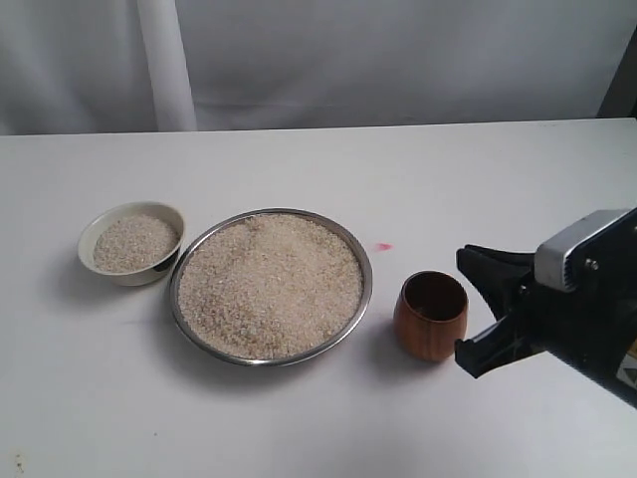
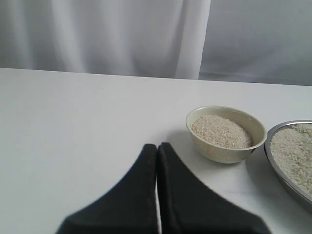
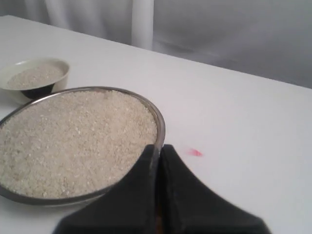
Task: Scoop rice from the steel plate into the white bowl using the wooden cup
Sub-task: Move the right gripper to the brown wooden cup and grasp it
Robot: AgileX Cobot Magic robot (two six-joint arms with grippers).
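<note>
The wooden cup stands upright on the worktop, just right of the steel plate heaped with rice. The white bowl sits left of the plate. The right gripper is beside the cup; its views disagree, so spread or closed cannot be told. The left gripper is pressed together.

Steel plate: polished metal, glossy rim. White bowl: glazed ceramic, smooth. Wooden cup: polished reddish wood, slight sheen. Rice: granular, matt. Surface: smooth, matt white.
</note>
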